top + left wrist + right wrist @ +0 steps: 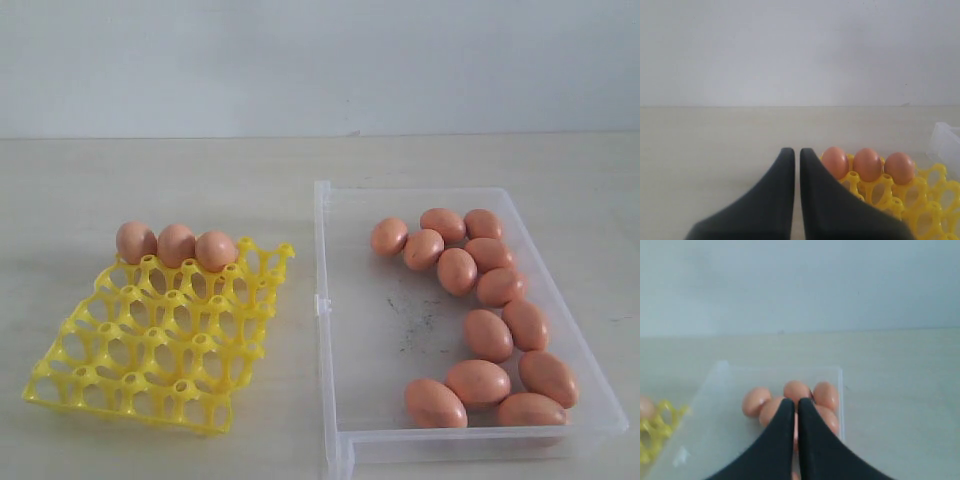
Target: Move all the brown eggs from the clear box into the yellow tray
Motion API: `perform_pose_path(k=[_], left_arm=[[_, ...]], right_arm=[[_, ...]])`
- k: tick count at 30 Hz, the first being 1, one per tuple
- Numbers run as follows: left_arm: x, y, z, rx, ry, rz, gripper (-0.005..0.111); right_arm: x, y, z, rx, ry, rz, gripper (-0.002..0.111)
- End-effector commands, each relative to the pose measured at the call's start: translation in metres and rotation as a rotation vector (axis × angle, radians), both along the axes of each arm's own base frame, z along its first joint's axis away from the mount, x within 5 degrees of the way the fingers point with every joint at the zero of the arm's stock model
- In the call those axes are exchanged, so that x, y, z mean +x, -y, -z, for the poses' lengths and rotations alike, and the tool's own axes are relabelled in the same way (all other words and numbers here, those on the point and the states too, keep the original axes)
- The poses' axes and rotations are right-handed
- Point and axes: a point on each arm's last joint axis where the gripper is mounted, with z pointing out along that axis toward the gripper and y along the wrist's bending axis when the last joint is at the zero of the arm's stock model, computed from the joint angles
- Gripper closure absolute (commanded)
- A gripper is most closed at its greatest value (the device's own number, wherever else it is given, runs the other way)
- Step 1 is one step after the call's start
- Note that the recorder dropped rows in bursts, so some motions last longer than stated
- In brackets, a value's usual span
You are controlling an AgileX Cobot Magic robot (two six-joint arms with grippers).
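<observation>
Showing the left gripper (797,150) with its black jaws closed to a thin slit and gripping nothing, hovering over the pale desk (705,145) at the edge of the yellow tray (932,200), tips appearing just beside the nearest of three brown eggs (867,164). Showing the right gripper (795,401) pinched together the same way and also empty, held back short of the clear box (722,407) with a cluster of eggs beyond its tips. Spotting the tray (150,350) at the lower left of the exterior frame, carrying those three eggs side by side in its far row, the other cells standing open. Spotting the box (322,300) right of centre, apart from the tray, holding thirteen eggs in a loose curve along its far and right sides, with dark scuffs (415,320) marking the bare floor in the middle.
</observation>
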Motion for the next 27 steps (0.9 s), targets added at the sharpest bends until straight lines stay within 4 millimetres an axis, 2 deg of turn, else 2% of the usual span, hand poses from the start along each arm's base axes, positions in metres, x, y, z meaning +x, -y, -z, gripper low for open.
perform_pose_path(k=[1,3,8,16,20,27], left_arm=[[0.0,0.0,0.001,0.0,0.002,0.002,0.103],[0.0,0.0,0.001,0.0,0.002,0.002,0.103],[0.0,0.0,0.001,0.0,0.002,0.002,0.103],[0.0,0.0,0.001,0.0,0.004,0.001,0.103],[0.0,0.0,0.001,0.0,0.004,0.001,0.103],[0.0,0.0,0.001,0.0,0.002,0.002,0.103]], right_arm=[[-0.022,0.009,-0.029,0.209,0.146,-0.093,0.109],[-0.034,0.01,-0.042,0.218,0.221,-0.187,0.109],[-0.061,0.005,-0.063,0.077,0.408,-0.413,0.109],[-0.086,-0.015,-0.058,-0.198,0.581,-0.745,0.109],[-0.088,-0.015,-0.058,-0.274,0.639,-0.755,0.109],[-0.077,-0.007,-0.061,-0.338,0.662,-0.595,0.109]])
